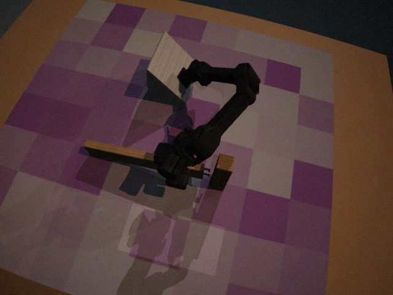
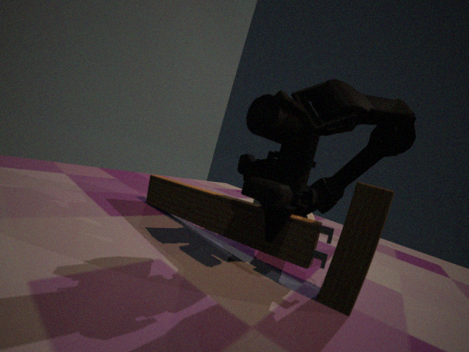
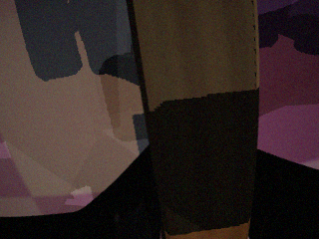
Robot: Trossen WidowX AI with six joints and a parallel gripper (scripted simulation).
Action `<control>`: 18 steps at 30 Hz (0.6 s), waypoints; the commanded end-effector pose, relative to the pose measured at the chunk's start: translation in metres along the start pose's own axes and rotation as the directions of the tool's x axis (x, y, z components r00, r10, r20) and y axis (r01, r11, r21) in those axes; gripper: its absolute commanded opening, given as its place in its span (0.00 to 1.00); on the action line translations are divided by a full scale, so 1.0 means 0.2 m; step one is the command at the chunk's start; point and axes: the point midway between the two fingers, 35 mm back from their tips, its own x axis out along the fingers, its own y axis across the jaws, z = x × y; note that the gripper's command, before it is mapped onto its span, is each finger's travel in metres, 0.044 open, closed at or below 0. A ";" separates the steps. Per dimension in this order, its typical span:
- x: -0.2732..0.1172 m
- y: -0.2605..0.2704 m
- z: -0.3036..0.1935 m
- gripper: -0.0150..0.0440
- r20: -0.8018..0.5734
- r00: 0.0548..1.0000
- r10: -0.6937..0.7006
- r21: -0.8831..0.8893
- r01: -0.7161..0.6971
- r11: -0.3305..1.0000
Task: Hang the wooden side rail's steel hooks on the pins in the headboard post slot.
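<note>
The wooden side rail (image 1: 120, 152) (image 2: 204, 209) (image 3: 199, 55) slants up from its far end, which is on or very near the table. Its hook end is raised. My gripper (image 1: 176, 177) (image 2: 271, 227) (image 3: 185, 145) is shut on the rail near the hook end. The upper steel hook (image 2: 330, 231) and lower steel hook (image 2: 324, 257) stick out with tips down, short of the headboard post (image 1: 225, 162) (image 2: 355, 246). A small gap shows between hooks and post in the top and exterior views. The post's slot and pins are hidden.
A pale ribbed wedge-shaped block (image 1: 169, 60) stands at the back, close to the arm's base. The checkered pink and white mat (image 1: 272, 216) (image 2: 382, 299) lies under everything, with an orange-brown table border (image 1: 358, 152) around it. Dark arm shadows fall in front of the rail.
</note>
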 end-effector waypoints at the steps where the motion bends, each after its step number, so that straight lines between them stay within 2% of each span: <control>1: -0.03 0.01 -0.01 0.25 0.001 1.000 0.018 0.000 -0.018 1.000; 18: -0.03 0.01 -0.02 0.25 0.001 1.000 0.018 0.000 -0.018 1.000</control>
